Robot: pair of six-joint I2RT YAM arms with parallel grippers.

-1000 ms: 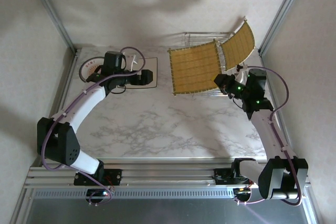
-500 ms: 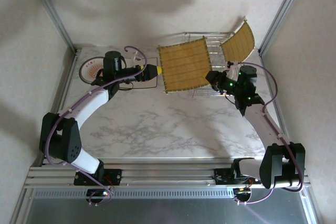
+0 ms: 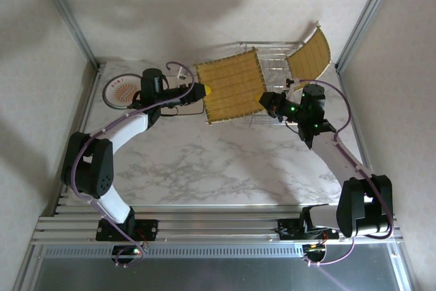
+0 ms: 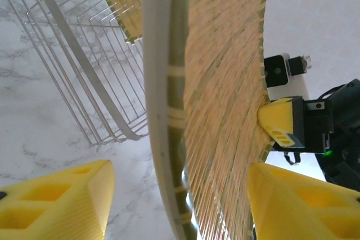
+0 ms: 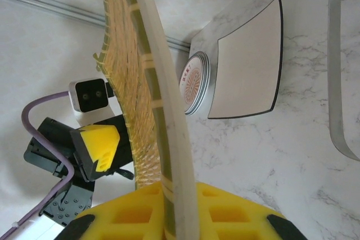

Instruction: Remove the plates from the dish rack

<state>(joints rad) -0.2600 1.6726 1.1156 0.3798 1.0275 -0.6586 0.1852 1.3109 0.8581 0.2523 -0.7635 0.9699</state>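
A round plate (image 3: pixel 120 91) lies at the table's (image 3: pixel 204 161) far left. The left tool (image 3: pixel 203 90) stands open astride the striped yellow plate's (image 3: pixel 231 85) left edge. The right tool (image 3: pixel 263 102) clamps the plate's right edge, beside the dish rack (image 3: pixel 276 66).

striped plate (image 3: pixel 229 86) — carried left from dish rack (image 3: pixel 274 65) | left gripper (image 3: pixel 204 90) — arrived, jaws closing round its edge
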